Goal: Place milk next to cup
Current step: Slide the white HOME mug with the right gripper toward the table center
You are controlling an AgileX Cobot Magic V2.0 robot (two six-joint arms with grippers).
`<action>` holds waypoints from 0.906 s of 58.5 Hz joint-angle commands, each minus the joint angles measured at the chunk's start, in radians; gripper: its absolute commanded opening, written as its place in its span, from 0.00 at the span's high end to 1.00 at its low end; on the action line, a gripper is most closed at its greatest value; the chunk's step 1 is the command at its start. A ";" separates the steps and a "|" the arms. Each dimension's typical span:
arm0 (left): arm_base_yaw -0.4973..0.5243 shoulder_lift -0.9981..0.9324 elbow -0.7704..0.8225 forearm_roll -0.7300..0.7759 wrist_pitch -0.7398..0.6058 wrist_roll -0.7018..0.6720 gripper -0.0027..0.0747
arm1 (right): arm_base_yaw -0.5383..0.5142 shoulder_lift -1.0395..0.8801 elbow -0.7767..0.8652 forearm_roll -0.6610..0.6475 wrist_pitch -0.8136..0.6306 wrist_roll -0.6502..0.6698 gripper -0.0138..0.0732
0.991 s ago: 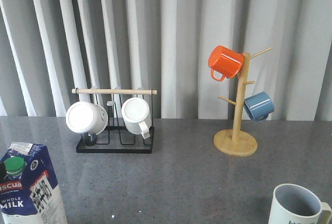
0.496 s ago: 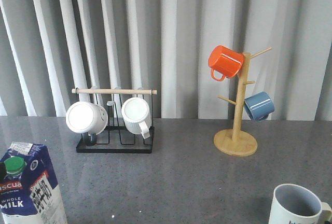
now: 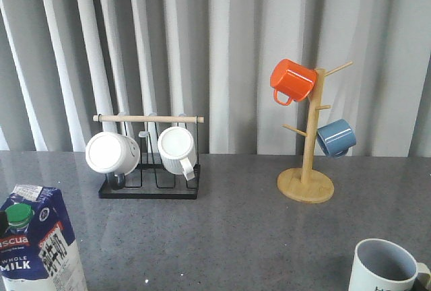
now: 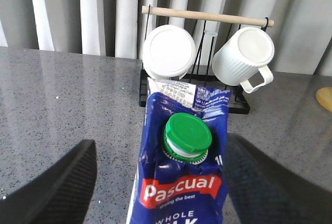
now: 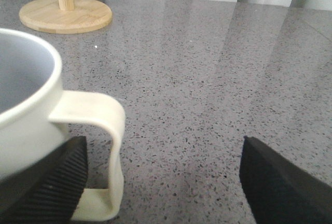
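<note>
Front wide; wrists close; milk [image 3: 37,244] shared.

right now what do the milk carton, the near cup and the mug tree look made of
Milk carton: looks like coated paperboard, with a folded gable top, glossy print and a green plastic-looking cap.
Cup: probably glazed ceramic, given its thick cream wall and smooth soft sheen.
Mug tree: pale wood, possibly bamboo, matte with a visible grain tone.

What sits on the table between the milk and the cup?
Nothing. In the front view, the grey tabletop between the milk and the cup is bare; the black rack and wooden stand are further back.
</note>
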 commanded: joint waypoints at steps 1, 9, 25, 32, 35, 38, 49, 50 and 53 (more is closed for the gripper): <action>-0.004 -0.010 -0.037 -0.007 -0.078 -0.009 0.31 | -0.004 0.016 -0.045 -0.016 -0.072 0.001 0.23; -0.004 -0.010 -0.037 -0.007 -0.078 -0.009 0.31 | -0.004 0.066 -0.073 -0.049 -0.071 0.021 0.50; -0.004 -0.010 -0.037 -0.007 -0.078 -0.009 0.31 | 0.026 0.003 -0.084 -0.120 -0.089 0.222 0.85; -0.004 -0.010 -0.037 -0.007 -0.078 -0.009 0.31 | 0.110 -0.029 -0.135 -0.109 -0.006 0.214 0.85; -0.004 -0.010 -0.037 -0.007 -0.078 -0.009 0.31 | 0.156 -0.032 -0.160 -0.087 0.022 0.214 0.85; -0.004 -0.010 -0.037 -0.007 -0.078 -0.009 0.31 | 0.211 -0.032 -0.198 -0.037 0.047 0.206 0.85; -0.004 -0.010 -0.037 -0.007 -0.078 -0.009 0.31 | 0.413 0.015 -0.314 0.141 0.111 0.078 0.85; -0.004 -0.010 -0.037 -0.007 -0.078 -0.009 0.31 | 0.420 0.021 -0.321 0.154 0.115 0.072 0.85; -0.004 -0.010 -0.037 -0.007 -0.078 -0.009 0.31 | 0.466 0.044 -0.343 0.202 0.128 0.049 0.85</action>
